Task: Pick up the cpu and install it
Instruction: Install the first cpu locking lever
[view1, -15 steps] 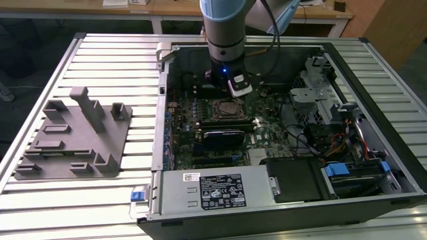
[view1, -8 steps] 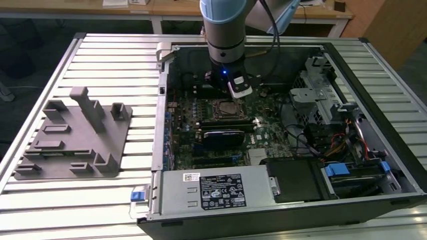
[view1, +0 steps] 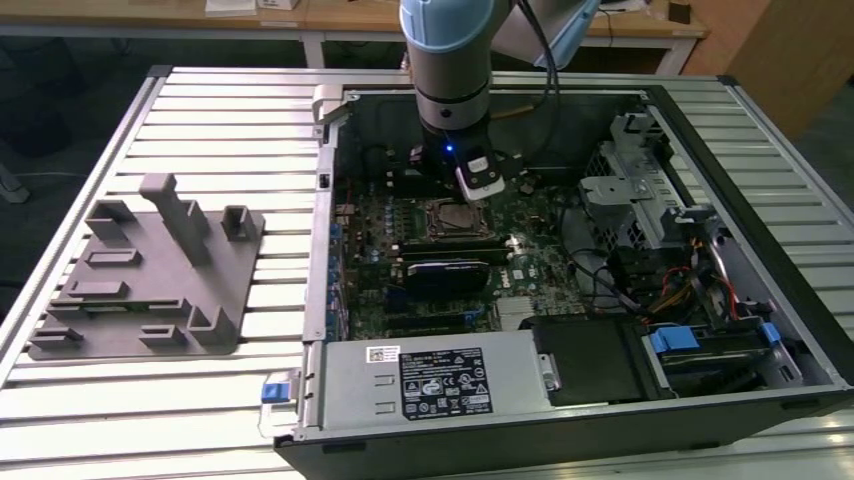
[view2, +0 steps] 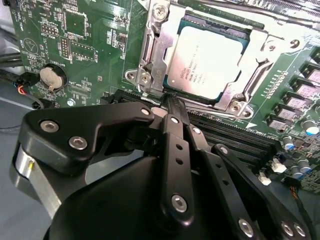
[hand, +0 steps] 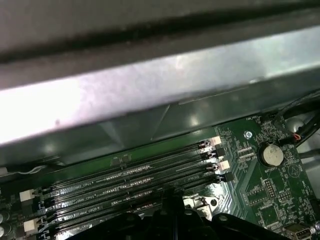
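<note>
1. I see the cpu (view2: 212, 62) already lying in the socket (view2: 155, 55), flat.
2. Hand (view2: 170, 102) pressed together, empty, just beside the socket.
3. I'd check seating before touching anything.

The cpu (view2: 206, 64), a flat square chip with a silvery-grey top plate, lay level in the metal-framed motherboard socket (view2: 150, 60), near the case's middle in the exterior view (view1: 458, 218).
</note>
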